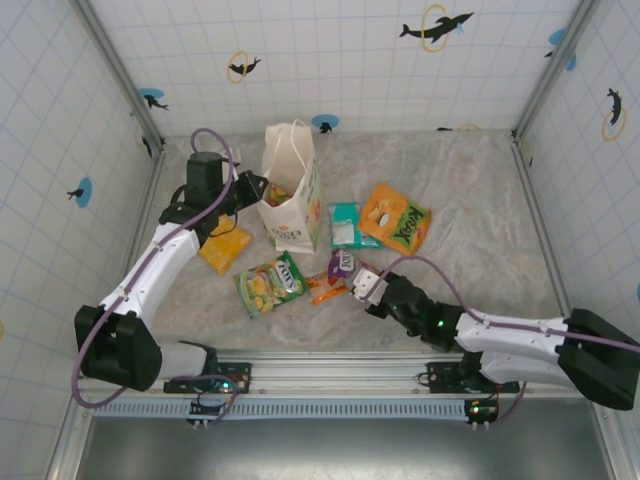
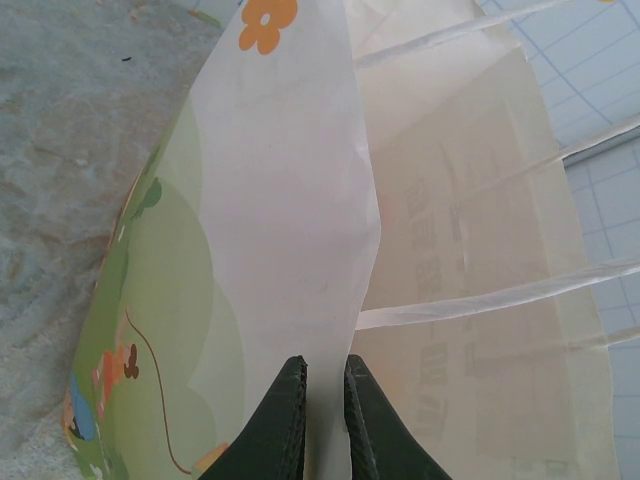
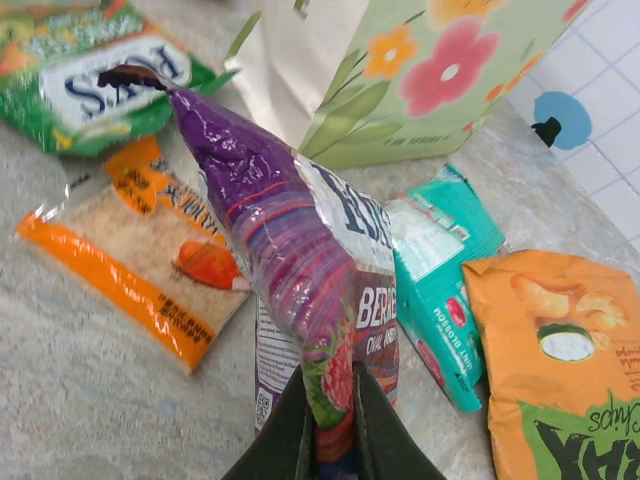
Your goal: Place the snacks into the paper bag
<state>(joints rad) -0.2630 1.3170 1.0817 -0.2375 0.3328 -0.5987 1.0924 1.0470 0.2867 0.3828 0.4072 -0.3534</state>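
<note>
The white paper bag (image 1: 292,200) stands upright at mid-table with its mouth open. My left gripper (image 1: 260,190) is shut on the bag's left rim; in the left wrist view its fingertips (image 2: 325,365) pinch the paper wall (image 2: 290,200). My right gripper (image 1: 360,283) is shut on the lower end of a purple berry packet (image 3: 290,230), which stands tilted between its fingers (image 3: 328,390). The other snacks lie flat: a green packet (image 1: 270,283), a yellow one (image 1: 225,248), a clear orange one (image 1: 325,290), a teal one (image 1: 348,225) and a large orange one (image 1: 395,218).
The bag's flowered side (image 3: 430,80) rises just beyond the purple packet. Teal (image 3: 440,270) and orange (image 3: 560,340) packets lie to its right, green (image 3: 90,80) and clear orange (image 3: 130,260) to its left. Tiled walls enclose the table.
</note>
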